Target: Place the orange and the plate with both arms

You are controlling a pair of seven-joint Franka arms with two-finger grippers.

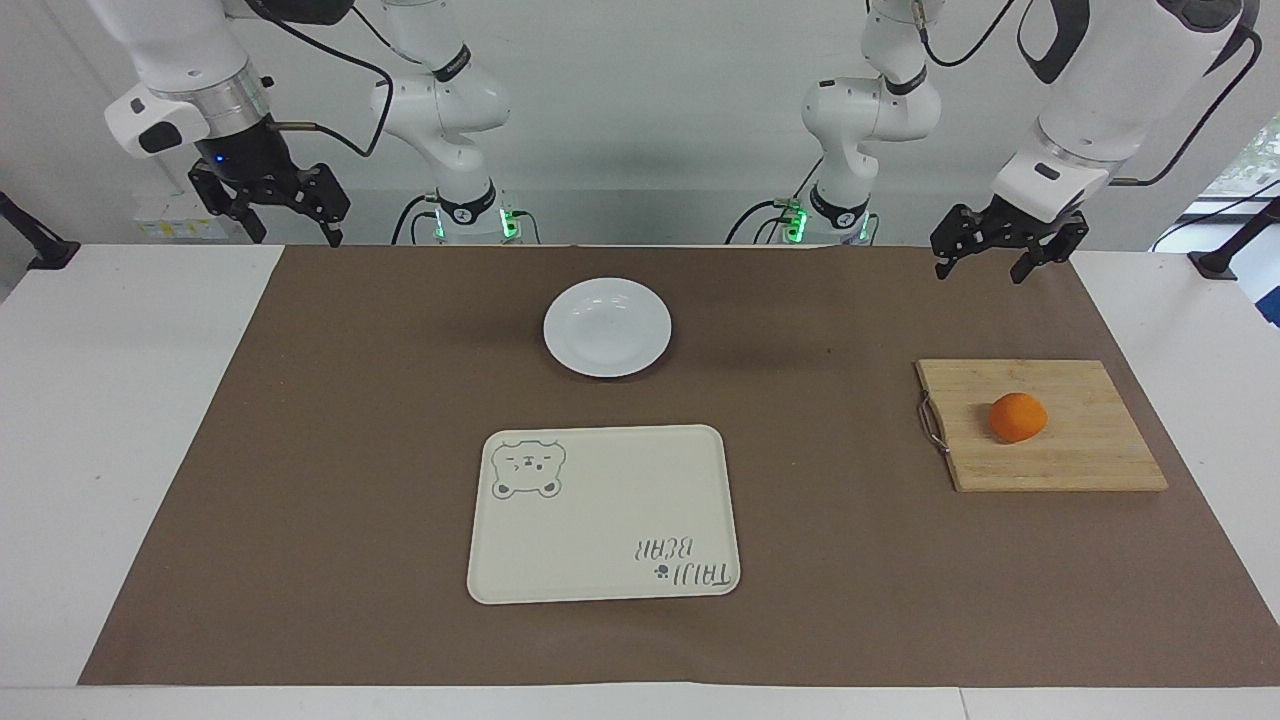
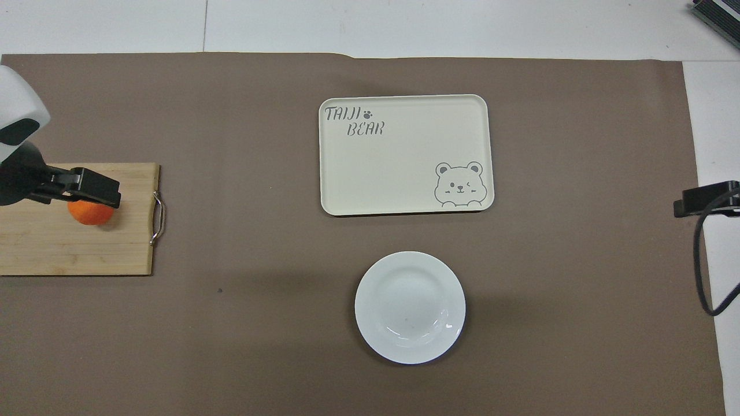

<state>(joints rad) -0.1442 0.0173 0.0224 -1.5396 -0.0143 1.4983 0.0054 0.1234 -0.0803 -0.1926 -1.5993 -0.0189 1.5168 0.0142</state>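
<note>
The orange (image 1: pixel 1018 417) lies on a wooden cutting board (image 1: pixel 1060 450) toward the left arm's end of the table. In the overhead view the orange (image 2: pixel 89 215) is partly covered by my left gripper (image 2: pixel 95 188). The facing view shows the left gripper (image 1: pixel 982 268) open, raised high and well apart from the orange. The white plate (image 1: pixel 607 327) (image 2: pixel 410 307) sits empty mid-table. My right gripper (image 1: pixel 290 228) (image 2: pixel 702 199) is open and empty, raised over the mat's edge at the right arm's end.
A cream tray with a bear drawing (image 1: pixel 604 515) (image 2: pixel 404 153) lies empty, farther from the robots than the plate. A brown mat (image 1: pixel 300 450) covers most of the table. The board has a metal handle (image 1: pixel 932 425) on its side toward the tray.
</note>
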